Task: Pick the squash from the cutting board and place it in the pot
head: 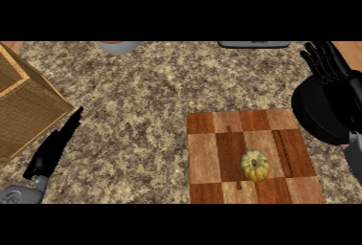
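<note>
Inspection of the head view: the squash lies on the cutting board, slightly right of the board's centre and towards its near end, resting on its own with neither hand touching it. It is small, yellow and ribbed. The cutting board is a chequered panel of light and dark wood, set on the speckled stone counter in the lower right part of the view. The pot is black and stands at the view's right edge, just beside the board's far right corner; its rim overlaps that corner in the picture, and whether the two touch cannot be told. The right hand shows at the upper right, beyond the pot's far side, fingers straight and pointing away from the robot, slightly spread, holding nothing. Its grey forearm crosses in front of the pot along the right edge. The left hand shows at the lower left, well apart from the board, fingers extended and held together in a narrow line slanting up and to the right, holding nothing. Its grey wrist sits at the lower left corner. Other items noted: a wooden box at the left edge, just beside the left hand's fingertips, a grey cup at the far edge of the counter, and a flat dark grey object also at the far edge — only partly in view, so its nature cannot be told.
</note>
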`<state>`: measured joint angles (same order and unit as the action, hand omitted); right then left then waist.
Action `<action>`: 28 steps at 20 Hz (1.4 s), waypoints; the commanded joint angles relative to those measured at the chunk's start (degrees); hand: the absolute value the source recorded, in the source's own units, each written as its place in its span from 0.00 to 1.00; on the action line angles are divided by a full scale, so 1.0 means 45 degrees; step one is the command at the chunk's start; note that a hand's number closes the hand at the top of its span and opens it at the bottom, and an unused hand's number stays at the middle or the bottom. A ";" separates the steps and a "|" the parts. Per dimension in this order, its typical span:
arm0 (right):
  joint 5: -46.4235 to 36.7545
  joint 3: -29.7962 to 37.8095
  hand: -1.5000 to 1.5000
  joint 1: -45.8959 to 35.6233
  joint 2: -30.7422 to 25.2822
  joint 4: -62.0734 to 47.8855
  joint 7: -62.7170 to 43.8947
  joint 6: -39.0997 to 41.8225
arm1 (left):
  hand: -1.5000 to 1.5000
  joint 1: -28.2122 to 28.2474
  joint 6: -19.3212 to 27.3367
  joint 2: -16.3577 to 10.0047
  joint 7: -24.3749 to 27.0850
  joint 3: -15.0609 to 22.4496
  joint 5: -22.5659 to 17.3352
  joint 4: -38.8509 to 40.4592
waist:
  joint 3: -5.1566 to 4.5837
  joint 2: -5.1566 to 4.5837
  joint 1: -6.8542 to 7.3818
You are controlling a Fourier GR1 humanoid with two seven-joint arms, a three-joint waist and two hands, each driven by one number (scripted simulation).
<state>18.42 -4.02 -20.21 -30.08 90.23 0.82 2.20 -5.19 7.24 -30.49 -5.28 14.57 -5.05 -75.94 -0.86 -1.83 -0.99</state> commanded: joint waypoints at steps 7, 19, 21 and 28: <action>-0.4613 -0.4550 0.00 -0.0668 -0.1646 -0.1105 -0.2569 0.1102 | 0.50 -0.1205 0.0224 0.2051 -0.0117 -0.0521 -0.1614 -0.1346 | -0.0550 0.0545 0.1436; -1.0285 -0.6248 0.00 0.0612 -0.2822 0.4863 -0.7935 -0.0717 | 0.50 -0.0569 0.1968 0.3408 -0.1665 -0.0616 -0.2091 -0.3763 | 0.0138 0.0620 0.0085; -0.9873 -0.6343 0.00 0.0014 -0.3332 0.5776 -0.9669 0.1004 | 0.50 -0.0659 0.1681 0.2946 -0.2163 -0.0856 -0.2339 -0.4089 | 0.0113 0.0667 0.0140; -0.7377 -0.6978 0.00 -0.2339 -0.2178 0.7000 -1.5021 0.5425 | 0.50 -0.0830 0.1820 0.3356 -0.1635 -0.0647 -0.1832 -0.3464 | 0.0103 0.0471 0.0266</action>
<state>-20.13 -34.19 -25.95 -41.63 118.87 -53.83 16.77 -8.88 15.50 -16.04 -14.16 11.43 -14.13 -93.04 -0.30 0.56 0.05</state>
